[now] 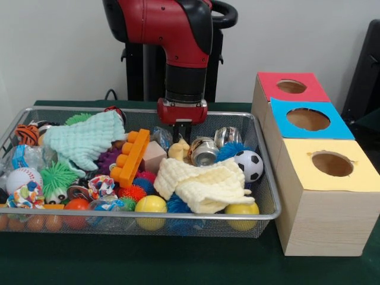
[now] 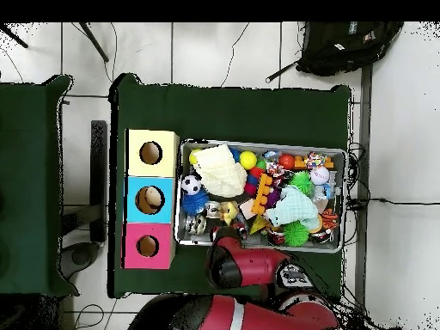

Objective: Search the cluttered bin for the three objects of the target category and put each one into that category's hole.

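Observation:
My gripper [image 1: 182, 133] hangs straight down from the red arm into the back middle of the wire bin [image 1: 136, 218]. It sits right behind a small pale yellow toy [image 1: 177, 149], beside two shiny metal cans [image 1: 205, 151]. A cream cloth [image 1: 202, 181] lies in front of them and a black-and-white soccer ball [image 1: 249, 165] to the right. An orange toy brick [image 1: 130, 157] and a mint cloth [image 1: 86, 139] lie to the left. In the overhead view the arm [image 2: 236, 262] covers the gripper at the bin's [image 2: 345, 198] lower edge.
Three wooden boxes with round holes stand in a row beside the bin: red [image 1: 267, 83], blue [image 1: 285, 124], yellow [image 1: 303, 172]. Overhead they show as yellow [image 2: 137, 137], blue [image 2: 133, 185], red [image 2: 133, 232]. Spiky balls, yellow balls and a baseball [image 1: 22, 177] crowd the bin.

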